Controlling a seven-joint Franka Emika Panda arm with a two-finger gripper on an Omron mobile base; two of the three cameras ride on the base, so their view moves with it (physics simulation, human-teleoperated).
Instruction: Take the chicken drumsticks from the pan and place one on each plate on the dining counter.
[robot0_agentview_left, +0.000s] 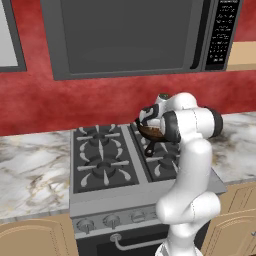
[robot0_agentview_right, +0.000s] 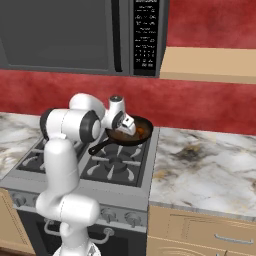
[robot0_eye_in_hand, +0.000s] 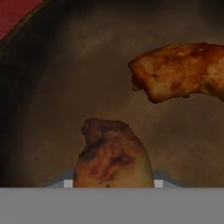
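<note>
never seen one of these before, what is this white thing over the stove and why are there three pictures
The white thing is a robot arm in a simulated kitchen. Two pictures come from cameras on its base, behind it to the left and right, so they show the same stove from two sides. The third comes from a camera on the arm's hand, looking straight along its end effector.

On the stove's back right burner sits a dark pan with a black handle. The end effector is lowered into it. The close-up shows the pan's brownish inside with two chicken drumsticks: one right at the bottom edge, where the fingers are, the other further off. The near drumstick sits between the fingertips, but I cannot tell whether it is gripped yet. Marble worktop lies on both sides.
</note>
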